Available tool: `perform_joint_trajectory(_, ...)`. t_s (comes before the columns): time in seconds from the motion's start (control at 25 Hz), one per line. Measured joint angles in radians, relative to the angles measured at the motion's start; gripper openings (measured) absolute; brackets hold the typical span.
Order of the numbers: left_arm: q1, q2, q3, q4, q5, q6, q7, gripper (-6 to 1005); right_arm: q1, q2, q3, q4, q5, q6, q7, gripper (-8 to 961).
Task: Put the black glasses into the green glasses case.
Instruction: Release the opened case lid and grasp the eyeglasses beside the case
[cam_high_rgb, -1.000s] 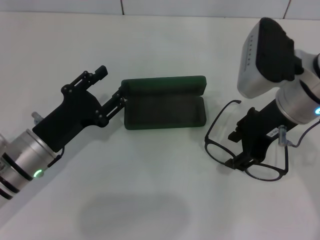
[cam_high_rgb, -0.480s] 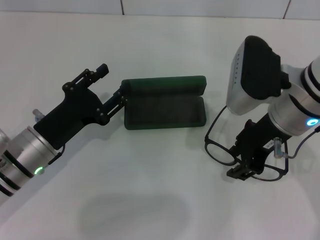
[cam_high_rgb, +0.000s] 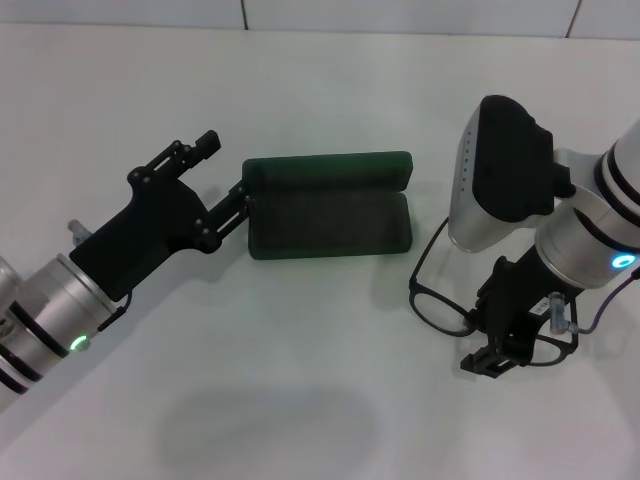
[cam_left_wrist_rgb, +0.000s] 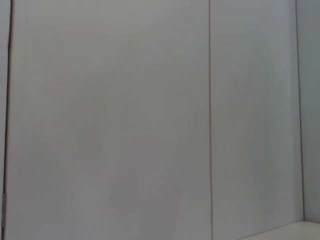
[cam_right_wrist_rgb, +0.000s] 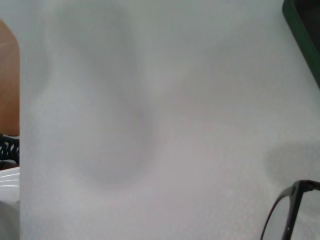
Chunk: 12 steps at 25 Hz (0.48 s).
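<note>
- Head view: the black glasses (cam_high_rgb: 450, 300) are seen lying on the white table (cam_high_rgb: 320, 120), directly under the right gripper (cam_high_rgb: 497, 352), whose jaws are set down over the frame near the bridge. Whether those jaws are clenched on the frame cannot be told. The green glasses case (cam_high_rgb: 330, 205) lies open, well apart from the right jaws and below the left gripper (cam_high_rgb: 222, 185), whose jaws are spread, one finger seen over the case's end.
- Left wrist view: only a pale panelled wall (cam_left_wrist_rgb: 150, 120) is shown; no task thing is seen.
- Right wrist view: one rim of the glasses and a corner of the case are caught at the picture's edges.
- Handling: the glasses are judged light, thin and easily bent, with smooth lenses. A gentle hold at the bridge is advised.
</note>
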Motion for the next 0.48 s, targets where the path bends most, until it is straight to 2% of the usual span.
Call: perform_joint_trajectory(0.48,-0.001,0.000,0.002,0.000,0.003,0.002,-0.001,650,-0.008,0.000,-0.001,0.009,0.000,-0.003,0.000,337)
